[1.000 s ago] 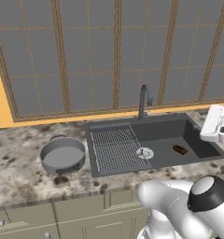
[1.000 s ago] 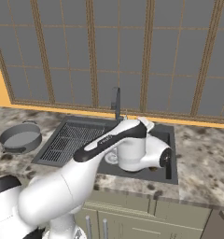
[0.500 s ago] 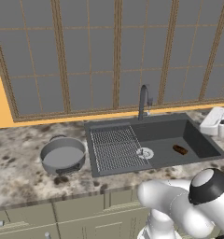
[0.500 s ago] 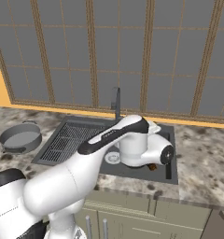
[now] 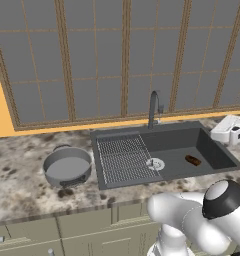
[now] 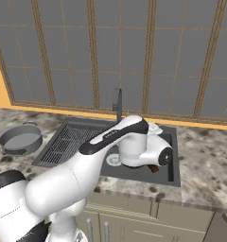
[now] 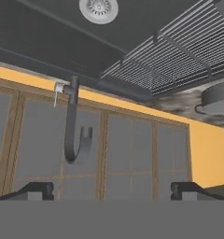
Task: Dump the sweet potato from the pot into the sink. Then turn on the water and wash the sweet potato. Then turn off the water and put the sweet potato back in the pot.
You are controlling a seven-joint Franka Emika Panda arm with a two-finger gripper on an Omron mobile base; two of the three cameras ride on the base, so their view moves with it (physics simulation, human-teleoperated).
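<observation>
You are looking at the sweet potato (image 5: 193,160) lying in the sink (image 5: 212,150), right of centre in the left base frame, long axis running left-right. Your gripper (image 7: 112,190), jaws spread wide and empty, is facing the faucet (image 7: 73,122), upside-down at frame centre-left.

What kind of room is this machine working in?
It looks like a kitchen, a computer-rendered one. A dark grey recessed sink with a slim gooseneck faucet sits in a speckled stone counter, a round grey metal pot stands beside it, and cabinet doors run below.
</observation>
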